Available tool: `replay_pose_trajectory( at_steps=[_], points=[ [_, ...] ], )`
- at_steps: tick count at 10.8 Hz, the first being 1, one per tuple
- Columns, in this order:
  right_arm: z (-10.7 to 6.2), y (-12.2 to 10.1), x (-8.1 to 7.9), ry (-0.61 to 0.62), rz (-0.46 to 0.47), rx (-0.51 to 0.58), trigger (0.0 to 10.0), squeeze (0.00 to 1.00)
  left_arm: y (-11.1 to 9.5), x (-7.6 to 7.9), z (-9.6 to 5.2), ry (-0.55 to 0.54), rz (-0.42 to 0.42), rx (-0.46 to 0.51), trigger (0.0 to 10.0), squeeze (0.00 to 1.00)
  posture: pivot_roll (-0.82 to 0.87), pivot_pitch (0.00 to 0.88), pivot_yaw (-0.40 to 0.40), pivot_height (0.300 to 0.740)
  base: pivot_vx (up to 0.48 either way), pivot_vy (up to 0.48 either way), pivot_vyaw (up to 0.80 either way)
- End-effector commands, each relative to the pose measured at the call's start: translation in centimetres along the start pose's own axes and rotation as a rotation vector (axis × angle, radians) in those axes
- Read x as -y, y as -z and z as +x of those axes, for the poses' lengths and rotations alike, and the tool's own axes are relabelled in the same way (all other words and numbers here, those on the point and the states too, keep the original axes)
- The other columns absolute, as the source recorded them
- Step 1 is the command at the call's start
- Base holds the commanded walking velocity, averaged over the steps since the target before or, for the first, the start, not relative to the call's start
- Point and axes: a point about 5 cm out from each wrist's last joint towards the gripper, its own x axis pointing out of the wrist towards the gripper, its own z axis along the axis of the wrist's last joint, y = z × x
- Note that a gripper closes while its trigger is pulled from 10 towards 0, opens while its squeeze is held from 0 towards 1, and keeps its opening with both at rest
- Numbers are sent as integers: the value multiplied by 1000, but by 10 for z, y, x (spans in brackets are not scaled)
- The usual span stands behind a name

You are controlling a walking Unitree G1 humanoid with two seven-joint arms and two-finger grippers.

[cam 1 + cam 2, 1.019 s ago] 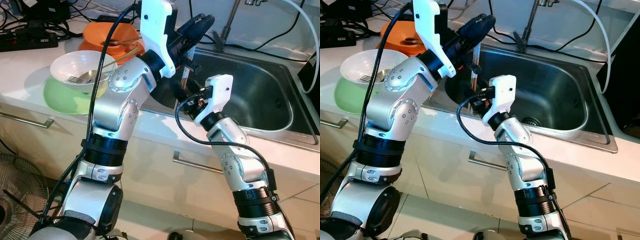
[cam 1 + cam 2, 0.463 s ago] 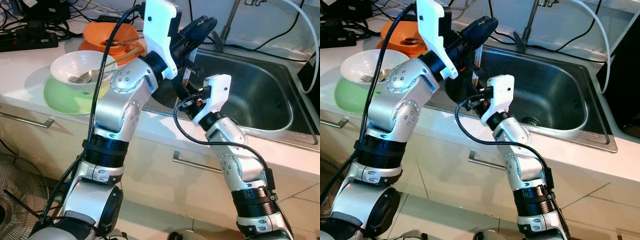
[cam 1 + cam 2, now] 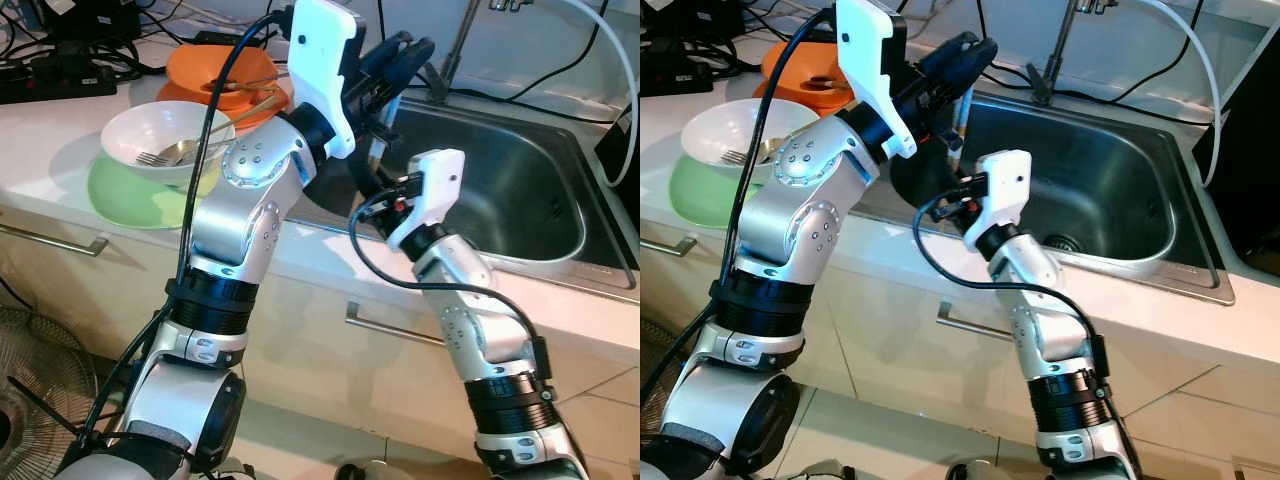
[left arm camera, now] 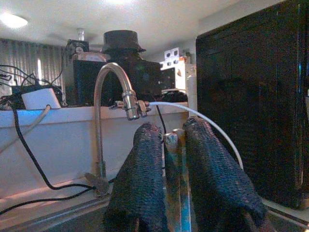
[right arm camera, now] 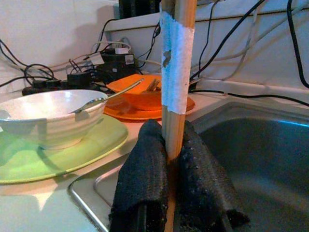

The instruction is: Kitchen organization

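Left pincer point(image 4: 169, 183): held high over the left end of the sink, its two black fingers clamped on the upper part of a pair of wooden sticks.
Right pincer point(image 5: 169, 179): lower, at the sink's left rim, clamped on the lower part of the same sticks.
Wooden sticks point(image 5: 175, 72): upright between the two pincers, with a pale blue-white band of tape round them; no writing can be made out on the tape.
Sink point(image 3: 1110, 190): stainless steel, set in the table, with a round drain at the bottom.
Tap point(image 4: 108, 96): curved metal neck at the far edge of the sink, with a thin white hose leading off its spout, as the left wrist view shows.
White bowl point(image 3: 150, 140): on the table left of the sink, holding a fork and a spoon, set on a green plate point(image 3: 125, 195).
Orange bowl point(image 3: 215, 70): farther back, on an orange plate, with chopsticks in it.
Cables point(image 5: 72, 72): black leads and plugs along the far wall, clearest in the right wrist view.
Drawer handles point(image 3: 385, 325): on the cabinet fronts below the table.
Labels: no readable brand or writing anywhere.
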Motion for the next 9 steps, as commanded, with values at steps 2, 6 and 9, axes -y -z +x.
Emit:
replay_pose_trajectory(
  at_steps=[2, 6, 9],
  points=[
    [0, -4, 8, 38, -5, 22, 0, 0, -3, -3, 0, -17, -6, 6, 10000, 1000, -13, 40, -85, 719, 0, 0, 0],
    [6, -1, 33, 216, -52, -21, 0, 0, -4, -6, -4, -48, -46, 35, 10000, 1000, -17, 46, -87, 719, 0, 0, 0],
    [16, -8, 68, 412, -109, -35, 10000, 0, 10, -7, -21, -89, -65, -13, 10000, 0, -16, 53, -93, 719, 0, 0, 0]
  ],
)
